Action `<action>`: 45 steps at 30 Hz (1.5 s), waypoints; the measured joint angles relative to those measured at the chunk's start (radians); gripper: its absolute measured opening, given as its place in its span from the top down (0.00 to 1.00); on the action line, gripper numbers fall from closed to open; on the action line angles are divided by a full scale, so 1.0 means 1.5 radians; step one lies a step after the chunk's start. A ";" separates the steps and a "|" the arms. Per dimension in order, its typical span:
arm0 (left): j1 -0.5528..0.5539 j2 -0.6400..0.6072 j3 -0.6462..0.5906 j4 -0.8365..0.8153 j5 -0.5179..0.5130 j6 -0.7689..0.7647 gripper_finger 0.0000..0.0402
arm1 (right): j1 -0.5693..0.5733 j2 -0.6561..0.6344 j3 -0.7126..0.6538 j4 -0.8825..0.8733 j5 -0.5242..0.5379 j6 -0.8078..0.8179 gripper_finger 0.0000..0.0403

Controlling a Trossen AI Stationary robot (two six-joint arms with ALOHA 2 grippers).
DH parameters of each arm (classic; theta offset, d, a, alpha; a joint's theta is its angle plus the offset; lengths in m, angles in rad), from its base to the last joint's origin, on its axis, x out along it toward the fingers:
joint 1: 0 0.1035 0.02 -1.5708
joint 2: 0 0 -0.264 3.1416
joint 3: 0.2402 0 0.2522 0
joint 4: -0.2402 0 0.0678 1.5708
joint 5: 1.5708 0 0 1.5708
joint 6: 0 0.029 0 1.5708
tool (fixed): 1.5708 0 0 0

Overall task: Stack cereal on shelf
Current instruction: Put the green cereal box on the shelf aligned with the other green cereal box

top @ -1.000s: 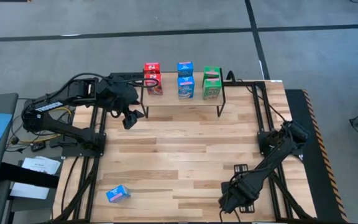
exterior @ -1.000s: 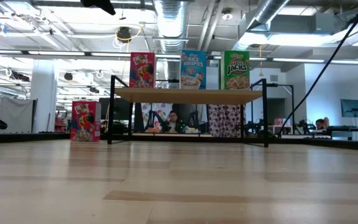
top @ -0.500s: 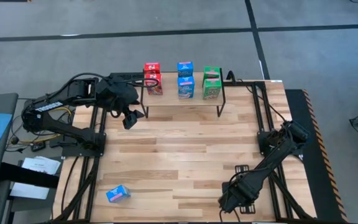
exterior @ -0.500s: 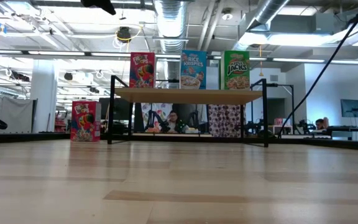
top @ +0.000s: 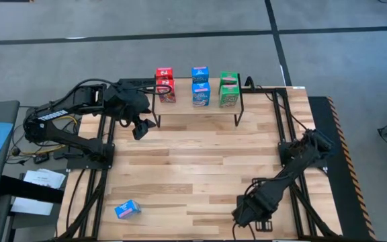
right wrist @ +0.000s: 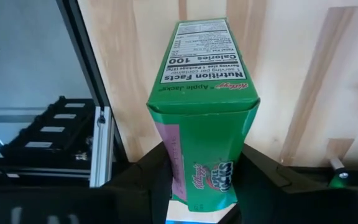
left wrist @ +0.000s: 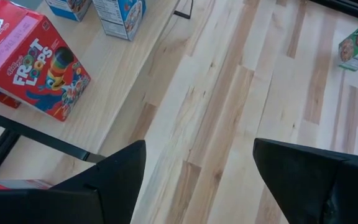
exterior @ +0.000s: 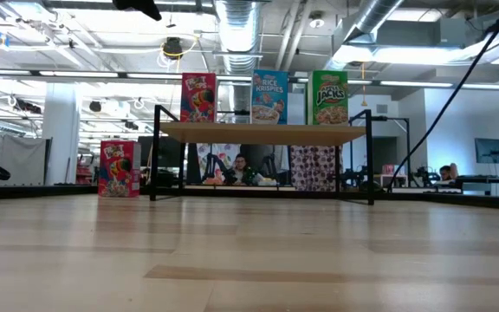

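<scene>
Since a second ago only the right arm has shifted, its gripper point(top: 250, 214) edging a little toward the bench's point(top: 200, 168) near edge; nothing else on the bench has moved. Its wrist view shows the gripper's fingers point(right wrist: 148, 180) pressed against both sides of a green box point(right wrist: 202, 118), clamped on it, above the bench's near edge.

Left gripper point(top: 140, 129) hangs by the shelf's point(top: 197, 107) left end, fingers point(left wrist: 114, 180) apart and holding nothing. On the shelf stand a red box point(top: 168, 93), a blue box point(top: 201, 94) and a green one point(top: 228, 96), side by side. Just behind them, three more boxes show in the same colour order, and the low view shows another red box point(exterior: 118, 168) standing on the bench left of the shelf. A blue box point(top: 127, 210) lies flat near the bench's near-left corner, well apart from both grippers.
</scene>
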 joint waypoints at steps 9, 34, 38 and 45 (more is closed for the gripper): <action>0.000 0.000 0.000 -0.001 0.000 0.010 0.29 | -0.064 0.000 0.076 -0.052 0.000 -0.018 0.59; 0.000 0.000 0.000 -0.046 0.000 0.024 0.29 | -0.348 -0.001 0.318 -0.061 0.001 -0.240 0.60; 0.000 0.000 0.000 -0.047 0.000 0.024 0.29 | -0.401 -0.001 0.348 -0.061 0.000 -0.285 0.60; 0.000 0.000 0.000 -0.047 0.000 0.025 0.29 | -0.495 -0.001 0.398 -0.061 0.000 -0.359 0.60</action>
